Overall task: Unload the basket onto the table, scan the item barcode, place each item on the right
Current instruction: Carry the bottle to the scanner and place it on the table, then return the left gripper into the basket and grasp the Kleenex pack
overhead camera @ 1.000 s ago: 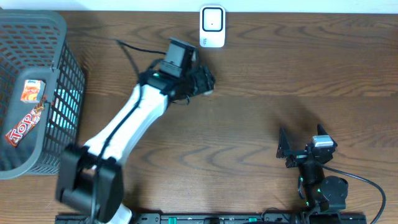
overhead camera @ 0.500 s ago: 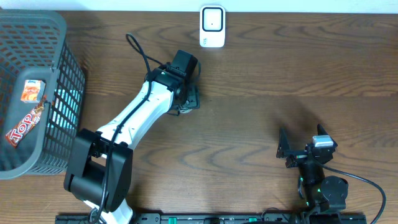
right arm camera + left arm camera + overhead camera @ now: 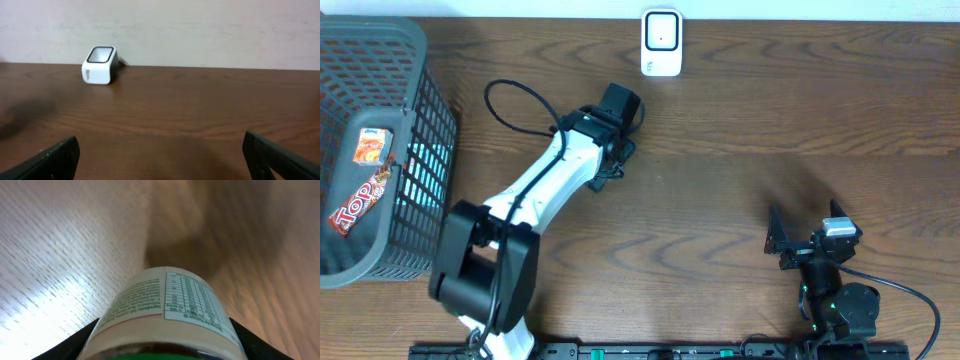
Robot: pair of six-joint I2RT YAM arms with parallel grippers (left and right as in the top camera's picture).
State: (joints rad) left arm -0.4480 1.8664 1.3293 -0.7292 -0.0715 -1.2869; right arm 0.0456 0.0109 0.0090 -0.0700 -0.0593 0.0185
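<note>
Scanner (image 3: 661,42) far edge, basket (image 3: 417,38) w/ snacks (image 3: 362,195) left, bottle (image 3: 165,305) in left hand (image 3: 162,349)

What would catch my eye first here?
The long white left arm stretched diagonally across the middle, its gripper clamped on a labelled bottle that looms in the left wrist view. Next, the small white scanner at the far edge, and the grey basket at the left with bright snack packs inside.
</note>
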